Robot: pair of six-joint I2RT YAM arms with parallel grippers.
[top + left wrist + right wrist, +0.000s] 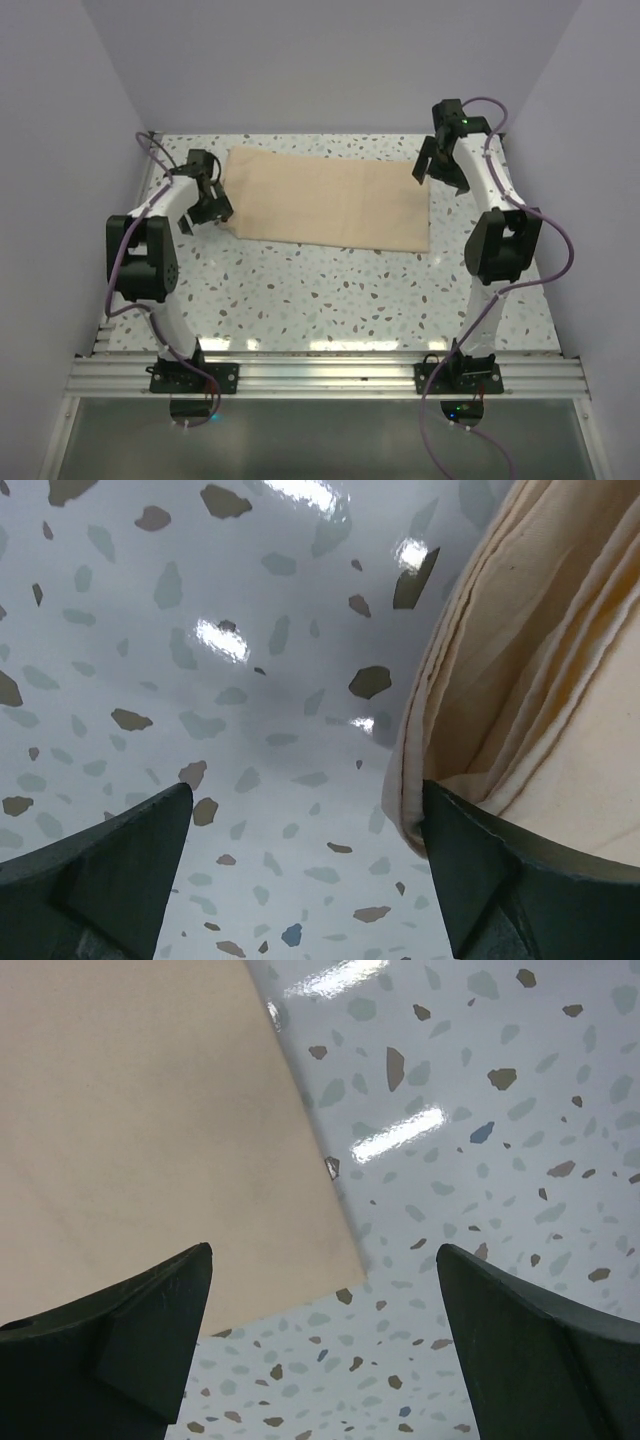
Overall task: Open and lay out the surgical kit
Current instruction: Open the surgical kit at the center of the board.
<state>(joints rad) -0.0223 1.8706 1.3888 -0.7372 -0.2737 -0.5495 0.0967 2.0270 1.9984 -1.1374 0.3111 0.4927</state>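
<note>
Tan cloth wrap [330,205] lies flat on speckled surface [330,295], on far half, between both arms. Folded into wide rectangle, long side running left to right.

Left arm [165,225] bends low at wrap's left edge. Its jaws stand wide apart, one finger [520,880] just beside stacked fold layers of that edge.

Right arm [490,200] reaches to wrap's far right corner. Its jaws also stand wide apart, hovering over wrap's right edge.

Neither pair grips cloth.
</note>
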